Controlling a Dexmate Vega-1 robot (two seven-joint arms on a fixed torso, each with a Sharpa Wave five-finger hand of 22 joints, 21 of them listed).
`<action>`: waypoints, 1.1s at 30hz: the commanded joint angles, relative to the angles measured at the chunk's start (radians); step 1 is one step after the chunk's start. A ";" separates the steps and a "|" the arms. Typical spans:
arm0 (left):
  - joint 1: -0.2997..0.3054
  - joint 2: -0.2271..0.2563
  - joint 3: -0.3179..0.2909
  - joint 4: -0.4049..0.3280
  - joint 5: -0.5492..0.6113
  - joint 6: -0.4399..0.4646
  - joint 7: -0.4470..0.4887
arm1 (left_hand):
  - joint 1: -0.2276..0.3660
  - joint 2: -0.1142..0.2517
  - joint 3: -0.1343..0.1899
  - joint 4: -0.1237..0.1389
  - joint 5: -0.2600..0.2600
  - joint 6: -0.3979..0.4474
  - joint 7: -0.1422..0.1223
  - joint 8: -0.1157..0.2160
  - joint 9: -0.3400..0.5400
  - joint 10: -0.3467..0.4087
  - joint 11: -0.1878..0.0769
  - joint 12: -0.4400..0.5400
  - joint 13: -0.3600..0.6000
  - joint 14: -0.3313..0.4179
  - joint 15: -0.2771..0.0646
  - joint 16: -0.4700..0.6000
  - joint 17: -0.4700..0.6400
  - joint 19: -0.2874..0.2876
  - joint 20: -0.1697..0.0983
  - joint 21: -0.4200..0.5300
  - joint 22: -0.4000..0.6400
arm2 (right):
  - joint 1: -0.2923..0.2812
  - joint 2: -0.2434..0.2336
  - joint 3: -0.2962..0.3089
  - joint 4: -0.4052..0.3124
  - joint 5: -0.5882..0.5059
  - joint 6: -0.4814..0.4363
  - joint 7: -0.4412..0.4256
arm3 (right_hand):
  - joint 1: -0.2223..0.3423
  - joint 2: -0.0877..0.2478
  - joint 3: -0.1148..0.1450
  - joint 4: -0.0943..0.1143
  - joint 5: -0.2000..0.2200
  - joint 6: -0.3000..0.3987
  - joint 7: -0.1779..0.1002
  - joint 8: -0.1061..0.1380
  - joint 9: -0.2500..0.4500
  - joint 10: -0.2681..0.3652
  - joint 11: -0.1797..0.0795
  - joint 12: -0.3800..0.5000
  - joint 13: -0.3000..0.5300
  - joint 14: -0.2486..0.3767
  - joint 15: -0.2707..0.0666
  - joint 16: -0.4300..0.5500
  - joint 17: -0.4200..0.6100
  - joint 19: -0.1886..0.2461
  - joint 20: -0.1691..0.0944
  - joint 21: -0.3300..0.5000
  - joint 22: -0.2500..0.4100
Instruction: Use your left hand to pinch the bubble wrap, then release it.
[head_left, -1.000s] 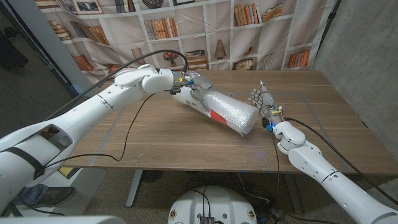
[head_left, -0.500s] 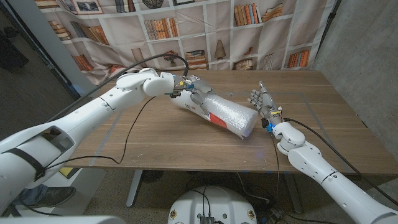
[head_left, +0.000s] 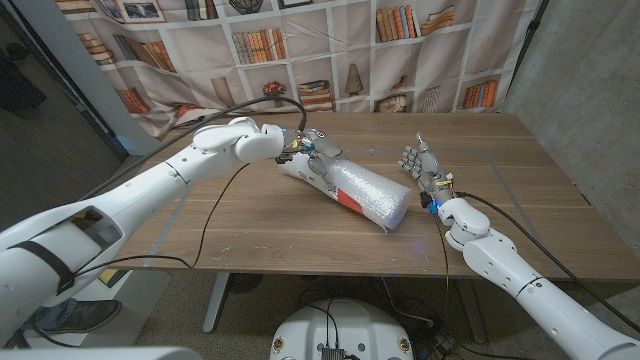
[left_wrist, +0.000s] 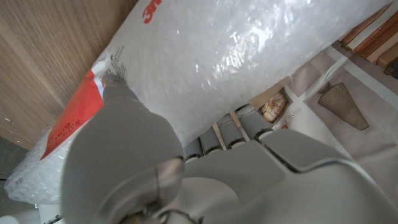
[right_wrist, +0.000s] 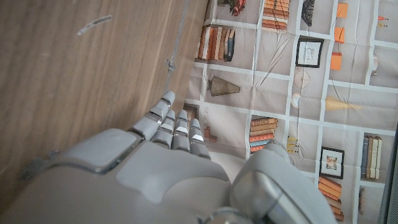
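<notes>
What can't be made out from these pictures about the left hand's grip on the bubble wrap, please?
- Head view: the left hand sits at the far end of the bubble wrap; too small to tell pinching from touching.
- Left wrist view: one finger presses the wrap; the wrap hides the other fingertips.

Clear bubble wrap (head_left: 355, 187) with red label; brown wood-grain table (head_left: 260, 225).

Bubble wrap roll (head_left: 352, 185) and left hand (head_left: 318, 152) lower
</notes>
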 joint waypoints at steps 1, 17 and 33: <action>0.000 0.001 0.020 -0.014 0.069 0.023 -0.008 | -0.011 -0.003 -0.014 0.004 0.009 -0.028 -0.001 -0.002 0.001 -0.037 -0.011 -0.006 0.003 -0.035 -0.048 -0.004 0.003 -0.027 0.001 -0.010 0.001 | -0.003 -0.004 -0.004 -0.006 0.002 -0.009 -0.001 | -0.002 0.008 0.002 -0.008 0.002 0.009 0.003 0.000 0.002 0.005 -0.002 0.004 0.003 0.002 0.007 0.005 0.003 0.006 -0.007 -0.005 0.004; -0.007 -0.010 0.039 0.002 0.104 0.024 -0.004 | -0.046 -0.016 -0.039 0.019 0.022 -0.121 0.001 -0.004 0.001 -0.124 0.011 -0.004 0.003 -0.111 -0.039 -0.001 0.003 -0.098 0.000 -0.017 0.001 | -0.014 -0.013 -0.001 -0.018 0.002 -0.020 -0.010 | -0.003 0.008 0.002 -0.008 0.002 0.009 0.003 0.000 0.002 0.005 -0.001 0.004 0.003 0.001 0.008 0.005 0.003 0.006 -0.006 -0.006 0.004; -0.028 -0.012 0.052 0.002 0.119 0.030 -0.045 | -0.166 -0.054 -0.116 0.068 0.052 -0.374 0.032 -0.011 0.004 -0.349 0.048 -0.003 0.003 -0.300 -0.005 -0.003 0.003 -0.229 0.014 -0.015 -0.001 | -0.004 -0.028 -0.003 -0.023 -0.005 -0.031 0.001 | -0.003 0.007 0.001 -0.008 0.002 0.008 0.005 -0.001 0.002 0.003 0.003 0.003 0.003 -0.001 0.011 0.004 0.003 0.001 -0.003 -0.008 0.004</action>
